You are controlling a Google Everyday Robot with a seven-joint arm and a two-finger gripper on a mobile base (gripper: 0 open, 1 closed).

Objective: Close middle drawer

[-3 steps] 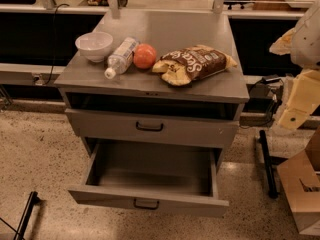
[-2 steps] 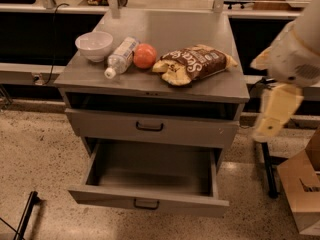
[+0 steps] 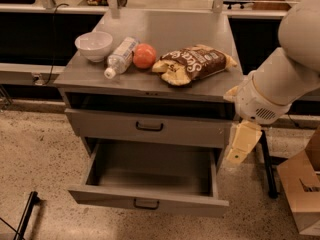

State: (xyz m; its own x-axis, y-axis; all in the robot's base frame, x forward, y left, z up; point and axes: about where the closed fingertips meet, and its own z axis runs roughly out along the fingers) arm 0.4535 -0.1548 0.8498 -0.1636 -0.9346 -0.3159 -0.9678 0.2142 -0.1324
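Since the frames of a second ago the arm has swung in from the right edge and dropped, so the gripper (image 3: 241, 143) now hangs just off the cabinet's (image 3: 165, 26) right front corner, level with the closed upper drawer front (image 3: 100, 126), above the right end of the open tray and touching nothing as far as we can judge. The gripper is wide open. Left to right on the top: a white bowl (image 3: 94, 45), a clear bottle (image 3: 120, 58) lying on its side with cap toward us, a round orange-red fruit (image 3: 144, 55), and a brown snack bag (image 3: 192, 64). The bag carries large white lettering that we cannot read with confidence, and the bottle label is not legible. Below, the middle drawer (image 3: 190, 200) stands pulled well out, its tray empty, with a small black handle (image 3: 146, 204) at the centre of the low front panel. A cardboard box (image 3: 300, 189) sits on the floor at far right. Handling judgement: the drawer is stiff sheet metal, empty and so probably light, and runs on slides, so a push should do and no grasp is needed. We would press flat on the front panel near the handle; pushing at the right end could rack the tray. The metal is smooth, so an oblique push may skid.
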